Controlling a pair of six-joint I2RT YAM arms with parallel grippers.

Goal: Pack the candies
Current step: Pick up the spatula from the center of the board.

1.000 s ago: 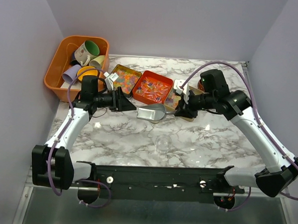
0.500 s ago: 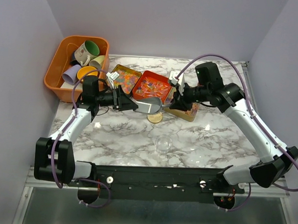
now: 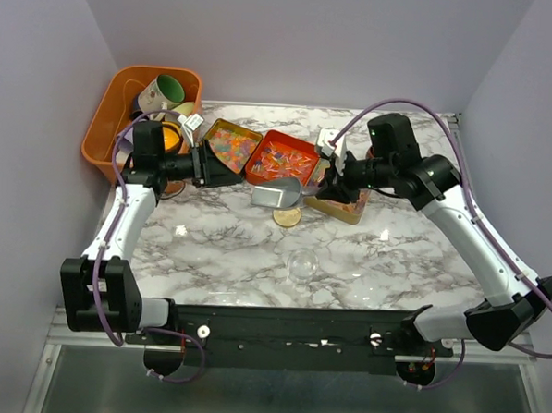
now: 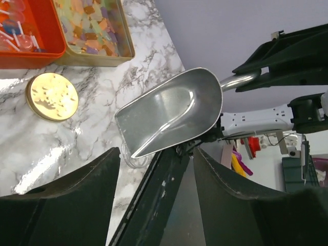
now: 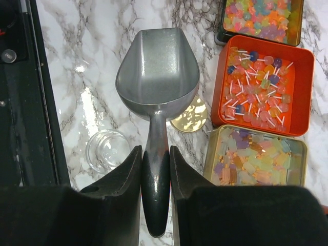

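Note:
The candies lie in three trays: mixed round ones in a gold tin [image 3: 228, 144], stick candies in a red tray [image 3: 283, 161] and pastel ones in a gold tin [image 5: 256, 156] under the right arm. My right gripper [image 5: 155, 151] is shut on the handle of an empty metal scoop [image 5: 156, 72], held above the marble near the trays, as the top view [image 3: 278, 196] shows. My left gripper [image 3: 213, 166] is open and empty, left of the scoop and apart from it. The scoop also shows in the left wrist view [image 4: 171, 113].
A small clear glass jar [image 3: 301, 263] stands on the marble toward the front. A flat gold disc [image 3: 287, 216] lies beside the scoop. An orange bin [image 3: 114, 115] with mugs sits at the far left corner.
My left gripper has drawn back to the left, away from the scoop. My right gripper stays on the scoop's handle, which shifted a little toward the trays.

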